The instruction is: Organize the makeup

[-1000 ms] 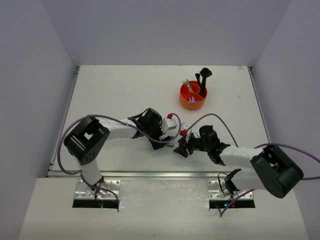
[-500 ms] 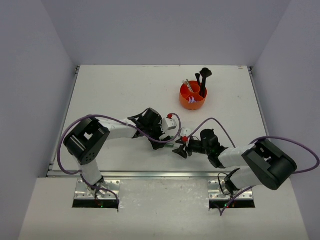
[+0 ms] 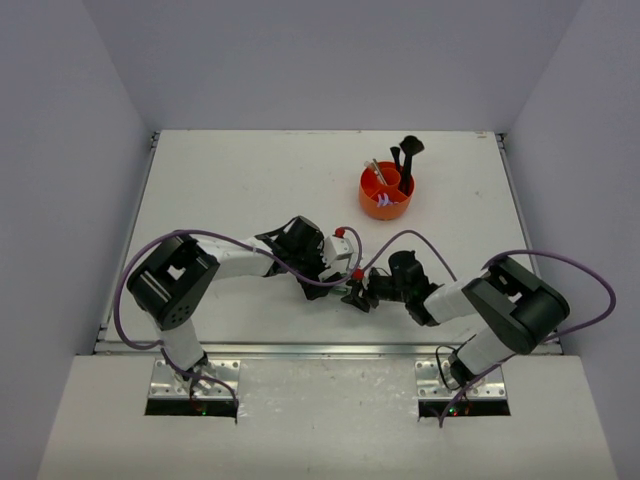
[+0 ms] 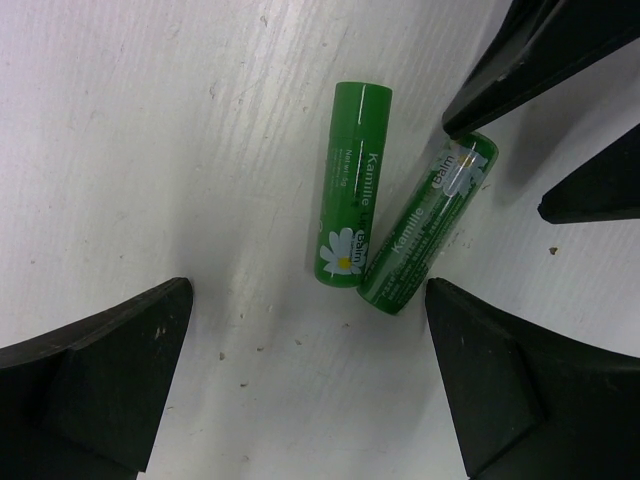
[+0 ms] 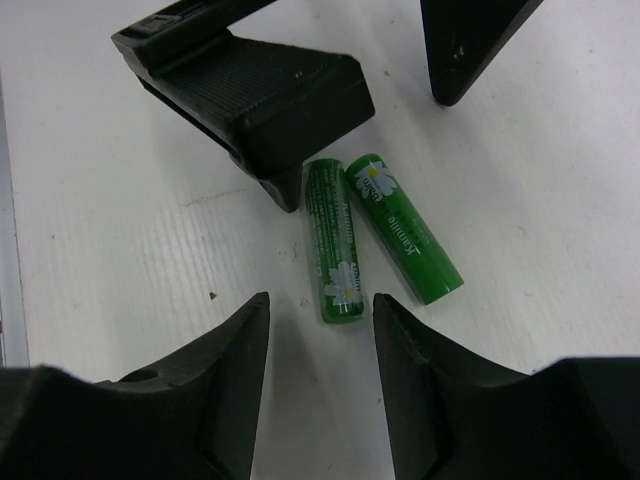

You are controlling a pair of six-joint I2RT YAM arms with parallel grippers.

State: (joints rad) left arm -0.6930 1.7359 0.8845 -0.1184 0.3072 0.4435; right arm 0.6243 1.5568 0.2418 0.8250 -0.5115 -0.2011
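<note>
1. The makeup not yet sorted is a pair of lip-balm sticks, the first green tube (image 4: 350, 185) and the second green tube (image 4: 428, 225). They lie flat on the white surface (image 4: 150, 130), near its 6 o'clock edge in the top view, between the two hands.
2. The other pieces, black brushes (image 3: 405, 160) and slim sticks (image 3: 378, 172), stand in the orange cup (image 3: 385, 211). It sits at about 1 o'clock from the tubes, well apart.
3. In the left wrist view the first tube points to 12 o'clock and the second leans toward 1 o'clock. They touch at the ends nearer that camera and splay apart at the far ends.
4. The left hand (image 4: 308, 300) is spread wide and grips nothing, with one jaw at 8 o'clock of the pair and one at 4 o'clock.
5. The right hand (image 5: 320, 305) is likewise parted and empty, its jaws straddling the near end of one tube. One of its fingertips sits just at the far end of the second tube; whether it touches cannot be told.
6. Each tube looks light, rigid and glossy. A round barrel like this will likely roll or squirt out of a pinch taken near an end.
7. The best hold is probably across the barrel at mid-length. One finger would enter from the splayed end, where there is a gap, so the neighbour is not dragged along.
</note>
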